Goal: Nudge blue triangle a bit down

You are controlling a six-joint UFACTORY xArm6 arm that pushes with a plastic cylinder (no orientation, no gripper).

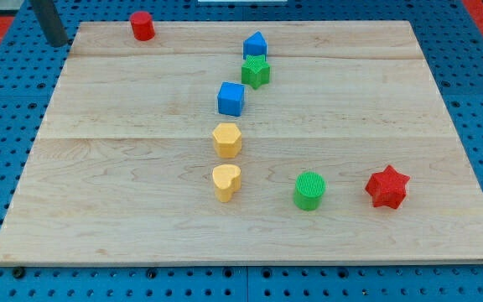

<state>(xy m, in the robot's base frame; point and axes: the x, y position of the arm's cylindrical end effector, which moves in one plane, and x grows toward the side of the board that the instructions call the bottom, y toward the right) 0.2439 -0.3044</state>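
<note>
The blue triangle (255, 44) sits near the view's top, just right of centre, on the wooden board (124, 168). A green star (256, 72) lies directly below it, touching or nearly touching. My tip (57, 42) is at the view's top left, off the board's corner and far to the left of the blue triangle. It touches no block.
A red cylinder (142, 25) stands at the top left, near my tip. A blue cube (231, 98), a yellow hexagon (227, 139) and a yellow heart (225, 181) run down the middle. A green cylinder (309, 190) and a red star (387, 187) lie at the lower right.
</note>
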